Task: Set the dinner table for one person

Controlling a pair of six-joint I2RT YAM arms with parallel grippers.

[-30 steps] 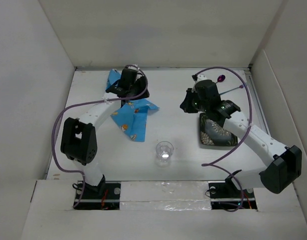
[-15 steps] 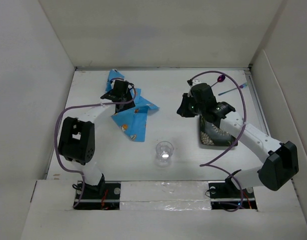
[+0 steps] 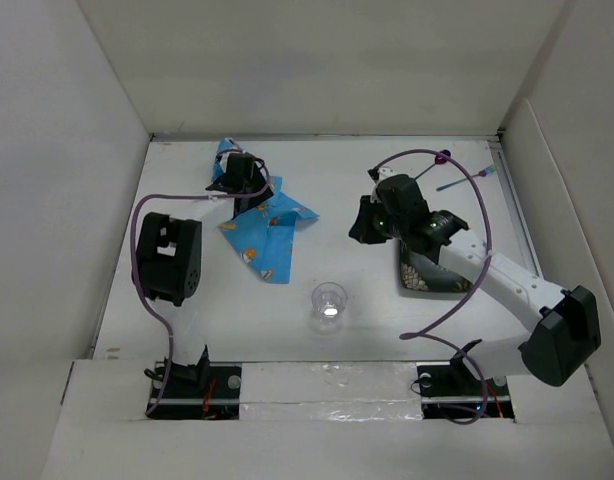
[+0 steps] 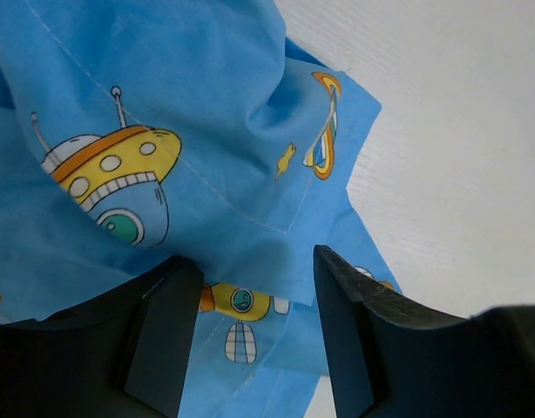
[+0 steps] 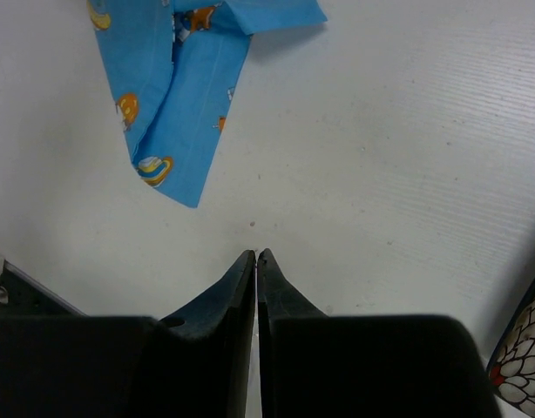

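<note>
On the dinner table [image 3: 332, 180], a crumpled blue cloth [image 3: 265, 232] with a space cartoon print lies at the back left. My left gripper [image 3: 239, 176] hovers over its far part. In the left wrist view the left gripper [image 4: 254, 300] is open, with the cloth [image 4: 189, 113] under and beyond the fingertips and nothing pinched. My right gripper [image 3: 361, 226] hangs just left of a dark patterned square plate [image 3: 427, 270]. In the right wrist view the right gripper [image 5: 255, 254] is shut and empty above bare table, with the cloth [image 5: 176, 96] ahead of it.
A clear glass [image 3: 329, 302] stands near the front middle. A purple spoon [image 3: 443, 157] and a thin blue utensil [image 3: 469, 179] lie at the back right. The plate's corner [image 5: 522, 357] shows at the lower right of the right wrist view. White walls enclose the table.
The left arm has folded back and its gripper has shifted a little left over the cloth. The right gripper has moved left and nearer, away from the plate.
</note>
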